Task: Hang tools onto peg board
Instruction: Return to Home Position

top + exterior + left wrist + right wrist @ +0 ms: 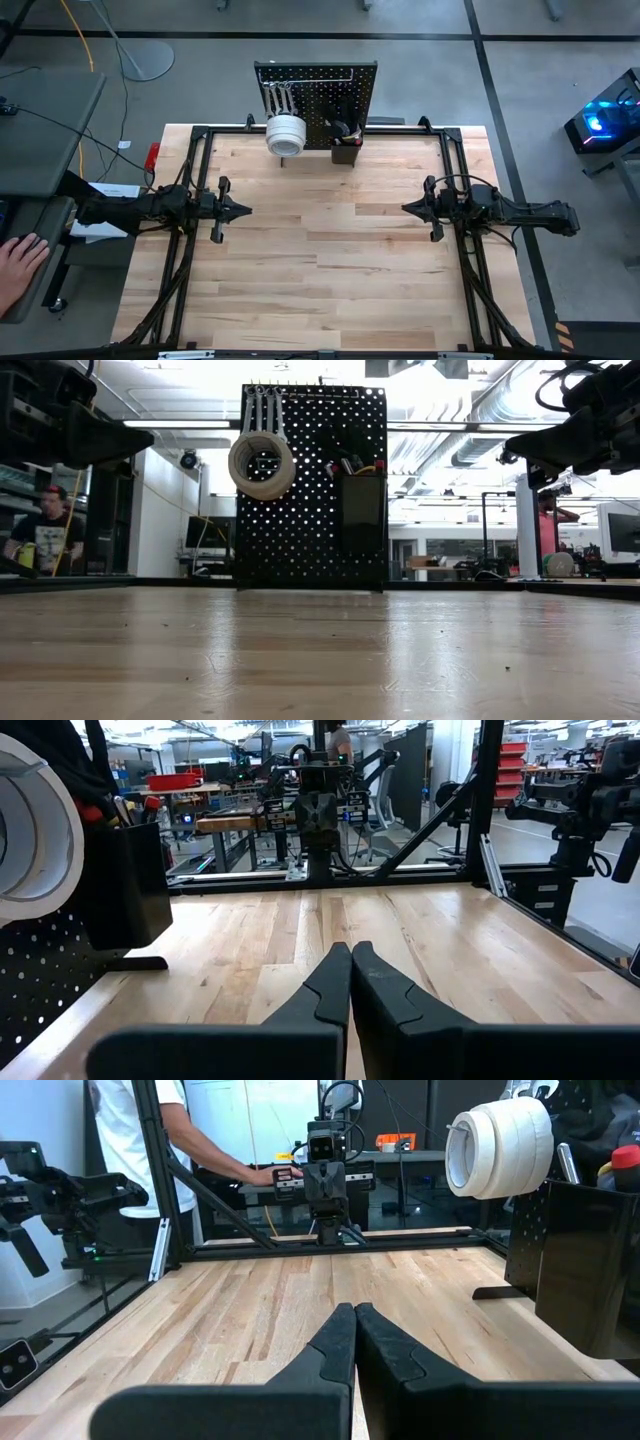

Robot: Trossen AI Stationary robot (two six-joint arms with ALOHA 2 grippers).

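Note:
The black peg board (316, 100) stands upright at the table's far edge; it also shows in the low view (312, 490). White tape rolls (262, 465) hang on a hook at its left, below silver wrenches (262, 405) that hang from the top row. A small black bin (361, 510) on its right holds dark and red-handled tools (352, 464). My left gripper (246, 210) is shut and empty over the table's left side. My right gripper (405, 208) is shut and empty over the right side.
Black frame rails (200, 135) run along the table's edges. The wooden tabletop (330, 250) lies between the two arms. A person's hand (20, 255) rests at a desk left of the table, and a person stands beyond the table in the right wrist view (210, 1130).

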